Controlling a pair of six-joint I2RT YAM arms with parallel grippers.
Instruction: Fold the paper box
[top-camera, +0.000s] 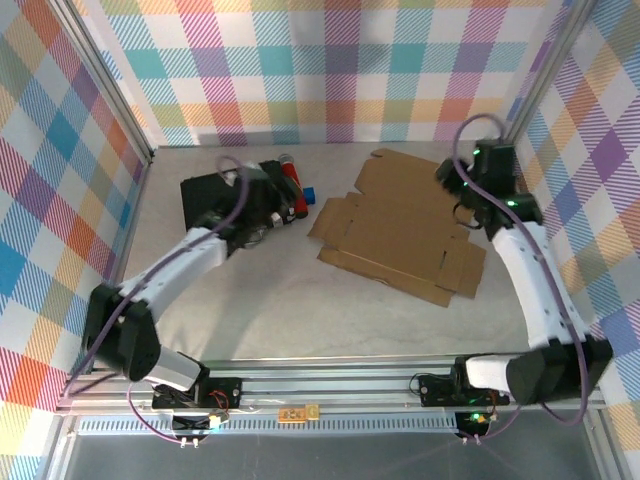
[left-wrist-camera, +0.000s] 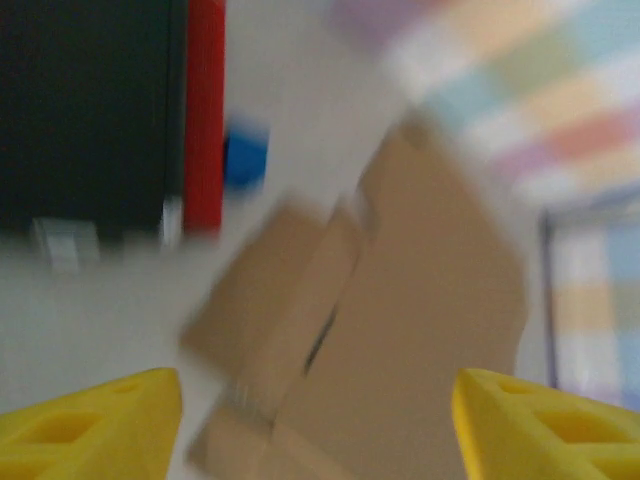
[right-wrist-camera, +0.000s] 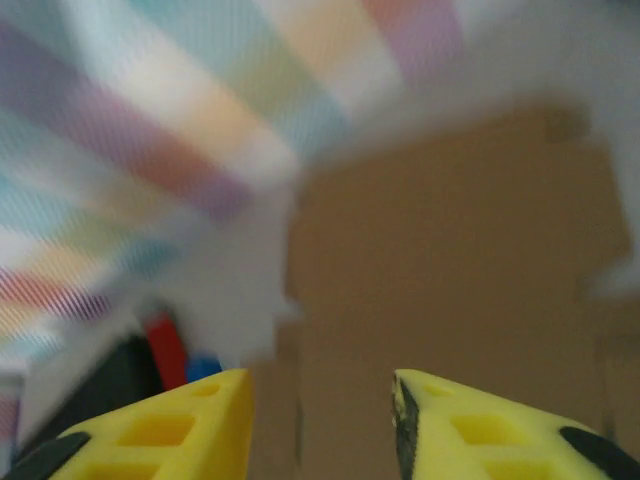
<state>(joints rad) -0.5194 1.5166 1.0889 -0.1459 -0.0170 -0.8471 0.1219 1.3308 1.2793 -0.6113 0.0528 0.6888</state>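
The box (top-camera: 395, 225) is a plain brown cardboard sheet, die-cut with flaps and tabs around its edges. It lies flat and unfolded on the tabletop (top-camera: 290, 310). In the top view it sits right of centre, turned at a slant. A wide flap reaches toward the upper middle of the frame, and a narrow strip runs along its lower edge. In the blurred left wrist view the box (left-wrist-camera: 420, 330) fills the lower middle and right. In the equally blurred right wrist view it (right-wrist-camera: 440, 260) spreads across the right half.

There is one box. At the upper left of the top view lies one black case (top-camera: 212, 195). One red cylinder (top-camera: 291, 182) lies at its right side, with one small blue piece (top-camera: 308, 195) just beside the cylinder. Two arms reach in from the bottom of the frame.

The left gripper (left-wrist-camera: 318, 400) has its yellow fingers (left-wrist-camera: 100, 425) spread wide, with nothing between them. The right gripper (right-wrist-camera: 320, 400) has its fingers (right-wrist-camera: 190, 430) closer together but still parted. They grasp nothing; the left one hangs over the black case and the right one over the box.

The tabletop is pale grey and matte. The walls (top-camera: 330, 70) on three sides are pastel plaid, and a metal rail (top-camera: 330, 385) crosses the bottom of the top view.
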